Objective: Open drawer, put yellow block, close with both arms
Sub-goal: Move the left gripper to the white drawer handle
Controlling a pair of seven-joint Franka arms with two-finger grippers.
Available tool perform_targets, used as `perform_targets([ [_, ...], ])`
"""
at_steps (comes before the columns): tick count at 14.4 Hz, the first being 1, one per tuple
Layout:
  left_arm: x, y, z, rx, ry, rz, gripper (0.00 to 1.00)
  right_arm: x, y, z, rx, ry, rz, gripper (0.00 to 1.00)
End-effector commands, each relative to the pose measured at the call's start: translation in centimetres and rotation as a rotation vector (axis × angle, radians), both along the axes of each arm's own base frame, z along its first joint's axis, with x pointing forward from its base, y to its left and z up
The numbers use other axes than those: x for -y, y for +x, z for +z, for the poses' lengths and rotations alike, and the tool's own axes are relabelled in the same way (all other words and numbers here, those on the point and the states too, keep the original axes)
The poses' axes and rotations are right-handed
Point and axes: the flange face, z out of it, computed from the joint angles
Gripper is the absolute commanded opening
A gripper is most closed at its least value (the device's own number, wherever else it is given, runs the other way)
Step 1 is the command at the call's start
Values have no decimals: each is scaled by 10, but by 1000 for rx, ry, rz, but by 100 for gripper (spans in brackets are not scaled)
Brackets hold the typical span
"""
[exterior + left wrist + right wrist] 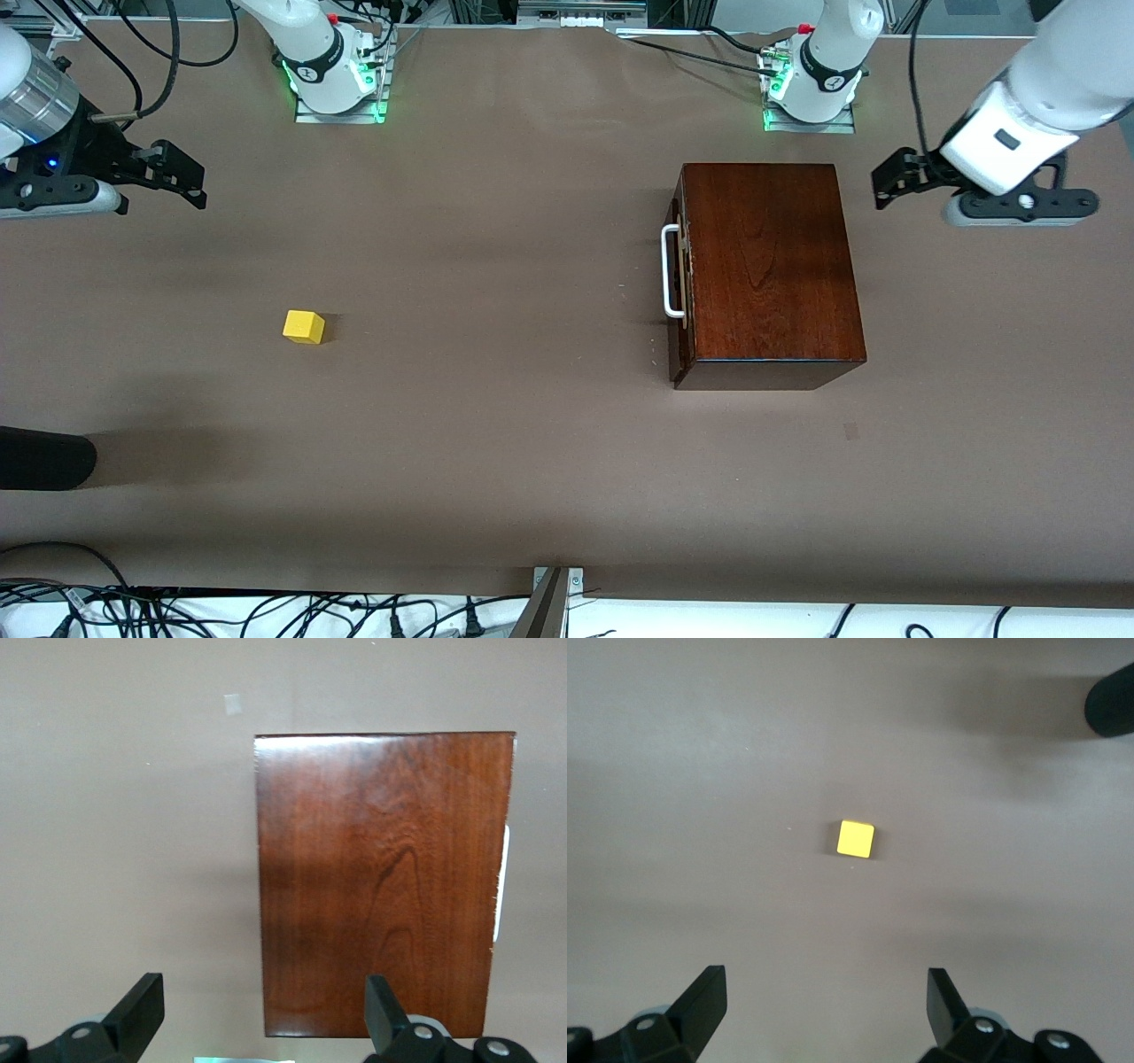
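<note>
The dark wooden box (766,266) stands toward the left arm's end of the table. Its drawer (680,292) is shut, and the white handle (671,270) faces the right arm's end. The yellow block (304,326) lies alone on the table toward the right arm's end. My left gripper (886,182) is open and empty, up beside the box's end away from the handle; its wrist view shows the box (381,877) beyond the open left gripper (263,992). My right gripper (182,177) is open and empty, up in the air; its wrist view (824,988) shows the block (856,838).
A dark rounded object (44,458) pokes in at the table edge nearer the front camera than the block; it also shows in the right wrist view (1112,700). A small patch (850,431) marks the table near the box. The arm bases (337,80) (811,89) stand at the back.
</note>
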Motion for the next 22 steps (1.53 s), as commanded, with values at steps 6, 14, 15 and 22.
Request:
perform_targets([
  [6,126,2,-26,-31,4,37,100,5,12,-37,-65,-28,-20,100],
  [14,245,5,-130,-8,-20,-24,100,2,12,-56,-71,-29,-12,100],
  [15,259,3,-146,-8,-10,-13,100,1,12,-62,-68,-28,-11,100],
  [22,327,-27,-227,53,140,-6,100,1,18,-80,-81,-32,-10,100],
])
